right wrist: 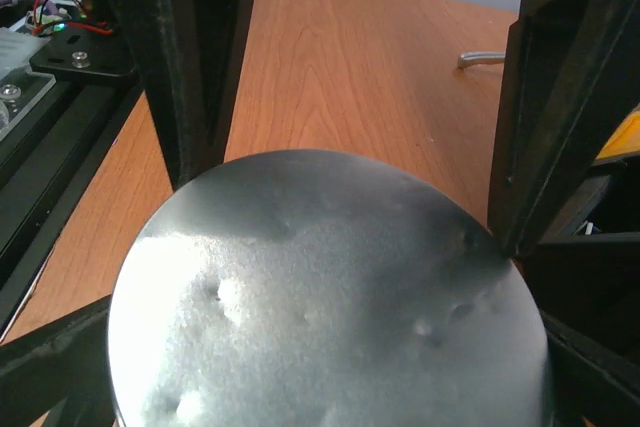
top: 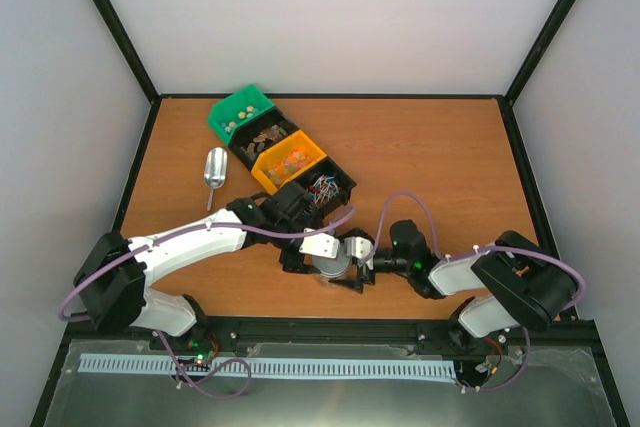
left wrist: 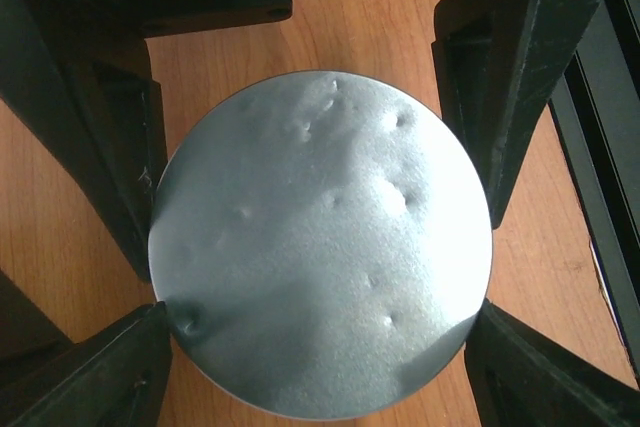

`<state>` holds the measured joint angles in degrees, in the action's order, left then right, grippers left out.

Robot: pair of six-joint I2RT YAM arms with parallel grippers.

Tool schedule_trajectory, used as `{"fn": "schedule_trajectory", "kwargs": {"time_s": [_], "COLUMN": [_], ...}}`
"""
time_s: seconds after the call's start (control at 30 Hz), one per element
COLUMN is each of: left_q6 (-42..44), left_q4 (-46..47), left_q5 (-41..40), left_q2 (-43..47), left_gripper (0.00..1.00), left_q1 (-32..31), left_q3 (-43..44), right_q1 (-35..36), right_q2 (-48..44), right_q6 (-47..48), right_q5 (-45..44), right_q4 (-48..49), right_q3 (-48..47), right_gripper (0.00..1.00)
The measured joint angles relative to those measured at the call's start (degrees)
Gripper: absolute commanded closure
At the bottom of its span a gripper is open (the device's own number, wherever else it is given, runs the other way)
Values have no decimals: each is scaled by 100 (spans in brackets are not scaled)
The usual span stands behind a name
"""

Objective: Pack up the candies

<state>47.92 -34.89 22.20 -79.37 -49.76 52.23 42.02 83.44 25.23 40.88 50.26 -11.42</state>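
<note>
The candies (top: 291, 160) lie sorted by kind in four bins (top: 262, 171) on the far left of the worktop (top: 450, 157), beyond both tools. The nearest bin (top: 347, 183), which holds the red-blue-white ones, sits just beside the left arm's wrist. The row of bins runs on a diagonal from far left to near right (the sweets themselves are too small to tell which way any one points). Both tools meet from opposite sides at a round silver lid (top: 330, 267) well above the front middle of the worktop. The left tool (left wrist: 320, 237) is clenched across the lid, its fingers (left wrist: 120, 147) meeting the rim on either side. The right tool (right wrist: 345, 212) straddles the same lid with its fingers (right wrist: 560, 107) at the rim; I cannot tell whether it is gripping or released. A scoop (top: 214, 169) lies left of the bins, well apart from both tools.
</note>
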Motion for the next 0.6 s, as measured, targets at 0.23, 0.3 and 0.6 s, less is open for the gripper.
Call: {"fn": "schedule_trajectory", "kwargs": {"time_s": [0.23, 0.3, 0.6], "left_q6": [-4, -4, -114], "left_q4": [0, 0, -291], "left_q5": [2, -7, -4], "left_q2": [0, 0, 76], "left_gripper": [61, 51, 20], "left_q1": [0, 2, 22], "left_q3": [-2, -2, -74], "right_q1": [0, 0, -22], "right_q2": [-208, -446, -2011], "right_q6": [35, 50, 166], "right_q5": [-170, -208, -179], "right_q4": [-264, -422, -1416], "right_q3": [107, 129, 201], "right_gripper": [0, 0, 0]}}
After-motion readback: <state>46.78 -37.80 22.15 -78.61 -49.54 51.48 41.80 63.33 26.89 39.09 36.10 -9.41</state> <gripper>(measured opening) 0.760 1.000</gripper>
